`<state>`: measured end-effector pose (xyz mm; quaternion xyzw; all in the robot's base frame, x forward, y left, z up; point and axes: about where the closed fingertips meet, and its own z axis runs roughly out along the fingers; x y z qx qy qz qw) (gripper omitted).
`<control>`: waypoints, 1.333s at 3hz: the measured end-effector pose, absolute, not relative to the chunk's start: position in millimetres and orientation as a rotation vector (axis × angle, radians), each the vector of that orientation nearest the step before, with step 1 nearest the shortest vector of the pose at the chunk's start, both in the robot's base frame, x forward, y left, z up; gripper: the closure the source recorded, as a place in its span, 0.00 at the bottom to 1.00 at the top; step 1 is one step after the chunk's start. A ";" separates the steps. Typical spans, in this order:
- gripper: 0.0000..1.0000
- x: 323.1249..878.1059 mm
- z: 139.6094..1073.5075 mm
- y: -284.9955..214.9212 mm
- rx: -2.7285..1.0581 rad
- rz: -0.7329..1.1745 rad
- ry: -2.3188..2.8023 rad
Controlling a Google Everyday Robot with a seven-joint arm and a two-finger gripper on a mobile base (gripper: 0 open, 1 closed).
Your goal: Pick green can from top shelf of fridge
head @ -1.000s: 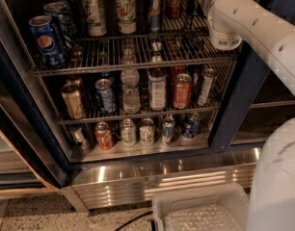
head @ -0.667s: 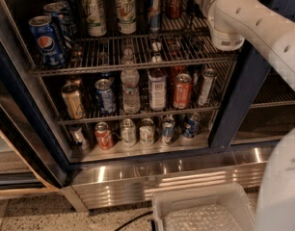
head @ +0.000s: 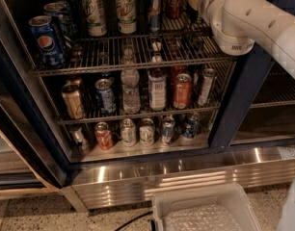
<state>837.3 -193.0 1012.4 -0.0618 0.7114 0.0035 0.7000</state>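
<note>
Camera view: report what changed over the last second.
The white arm barely shifted, edging lower-right at the top shelf's right end. The robot's white body slid rightward, almost out of the lower right corner. The gripper is hidden beyond the arm's end, so no grasp or release shows. The cans and fridge stayed put.

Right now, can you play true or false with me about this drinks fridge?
A blue Pepsi can stands at the top shelf's left end. True.
The white arm reaches in from the left. False: it comes from the right.
The gripper hangs over the bottom cans. False: it is hidden past the arm's wrist, at the top shelf's right end.
A pale plastic bin shows below the fridge. True.
</note>
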 end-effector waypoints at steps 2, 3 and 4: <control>1.00 804.8 1021.1 -182.7 -0.223 0.066 1.583; 1.00 785.0 1025.8 -166.1 -0.297 0.092 1.565; 1.00 785.0 1026.1 -164.6 -0.298 0.095 1.564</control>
